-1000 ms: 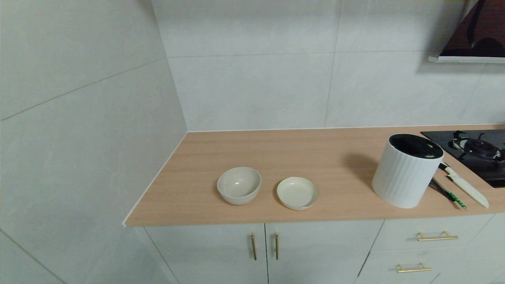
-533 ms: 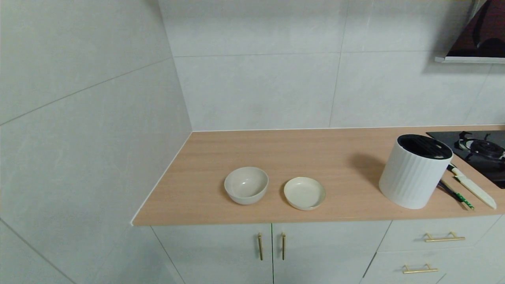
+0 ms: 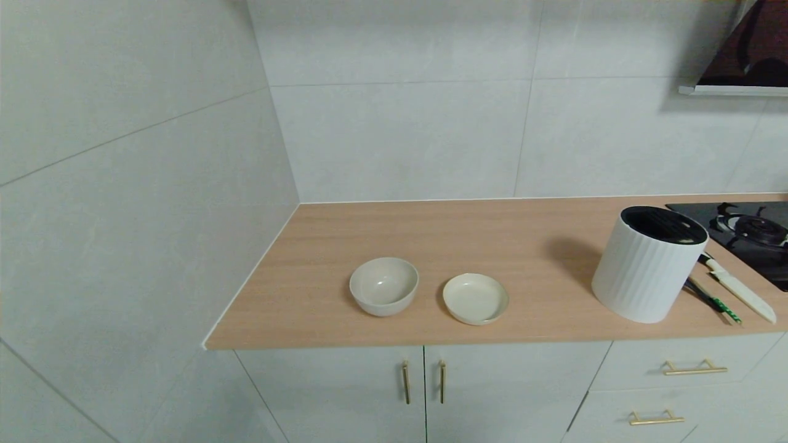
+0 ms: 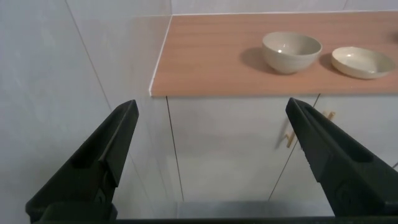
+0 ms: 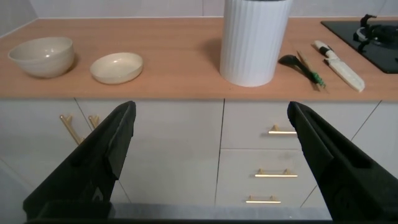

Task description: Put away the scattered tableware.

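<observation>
On the wooden desk (image 3: 431, 234) a beige bowl (image 3: 384, 286) stands near the front edge, and a shallow cream dish (image 3: 475, 298) lies just beside it, not touching. Farther to the right stands a white ribbed holder (image 3: 646, 271). Beside it lie a dark spoon (image 5: 289, 60), chopsticks (image 3: 717, 301) and a knife (image 3: 739, 289), next to the stove (image 3: 751, 231). The left gripper (image 4: 211, 107) and the right gripper (image 5: 211, 109) are both low before the cabinet doors, each with its 2 fingers spread wide and holding nothing.
</observation>
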Robot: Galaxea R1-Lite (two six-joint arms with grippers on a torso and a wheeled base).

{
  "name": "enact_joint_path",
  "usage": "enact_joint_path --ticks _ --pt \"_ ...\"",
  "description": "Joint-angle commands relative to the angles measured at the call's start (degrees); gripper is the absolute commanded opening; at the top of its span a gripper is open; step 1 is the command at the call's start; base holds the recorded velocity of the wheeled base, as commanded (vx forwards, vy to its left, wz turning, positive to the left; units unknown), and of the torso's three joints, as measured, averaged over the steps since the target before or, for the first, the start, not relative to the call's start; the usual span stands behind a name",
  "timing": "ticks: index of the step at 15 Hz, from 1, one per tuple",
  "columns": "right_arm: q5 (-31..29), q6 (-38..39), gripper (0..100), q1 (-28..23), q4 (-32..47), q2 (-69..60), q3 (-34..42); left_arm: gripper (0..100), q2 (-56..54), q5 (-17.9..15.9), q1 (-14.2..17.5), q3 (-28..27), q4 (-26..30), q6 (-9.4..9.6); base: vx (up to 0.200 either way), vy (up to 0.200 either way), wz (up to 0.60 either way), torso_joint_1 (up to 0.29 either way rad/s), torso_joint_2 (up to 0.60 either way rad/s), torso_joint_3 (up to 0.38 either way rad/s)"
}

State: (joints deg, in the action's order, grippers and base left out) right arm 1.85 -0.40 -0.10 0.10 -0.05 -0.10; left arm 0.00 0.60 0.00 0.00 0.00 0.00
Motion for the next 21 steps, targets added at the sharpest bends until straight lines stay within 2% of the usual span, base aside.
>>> enact_joint_path --ticks 1,7,21 --pt "0.0 0.1 100 0.0 0.0 0.0 0.0 100 0.1 0.0 0.0 0.0 0.0 0.00 0.000 0.000 0.00 -0.163 0.34 0.183" --pt "0.0 0.0 100 0.0 0.0 0.0 0.0 100 0.1 0.0 0.0 0.0 0.0 0.00 0.000 0.000 0.00 -0.172 0.38 0.200" --pt "0.0 0.0 100 0.0 0.0 0.0 0.0 100 0.1 0.0 0.0 0.0 0.0 0.00 0.000 0.000 0.00 -0.235 0.53 0.291"
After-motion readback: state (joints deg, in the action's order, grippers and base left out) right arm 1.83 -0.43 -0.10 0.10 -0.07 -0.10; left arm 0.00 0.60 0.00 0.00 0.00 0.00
